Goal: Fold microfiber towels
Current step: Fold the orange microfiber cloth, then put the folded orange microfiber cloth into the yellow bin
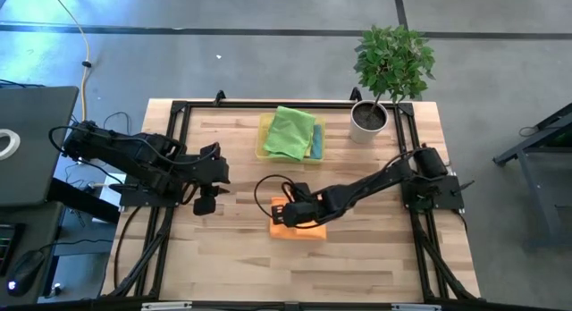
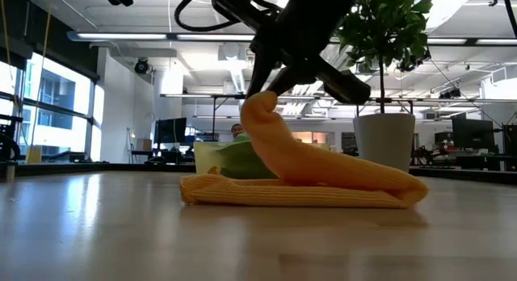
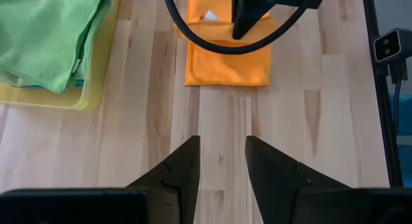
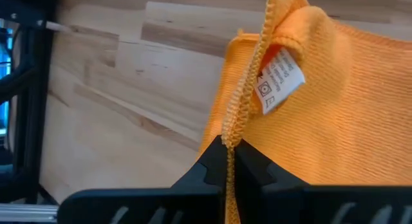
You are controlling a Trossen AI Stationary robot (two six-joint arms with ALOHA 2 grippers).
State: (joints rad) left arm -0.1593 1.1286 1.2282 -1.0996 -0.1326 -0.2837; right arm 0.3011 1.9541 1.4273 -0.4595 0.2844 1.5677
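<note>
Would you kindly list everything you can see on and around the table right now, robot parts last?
Orange towel: one, orange, table front centre, one edge lifted.
Green towel: one visible, green, on top of the tray's pile.
Blue towel: one, blue, peeking out under the green one.
Tray: one, translucent yellow, table back centre.
Potted plant: one, green leaves, white pot, back right corner.
Table: one, light wood.
Left gripper: dark, open, hovering left of the orange towel.
Right gripper: dark, shut on the orange towel's edge.
</note>
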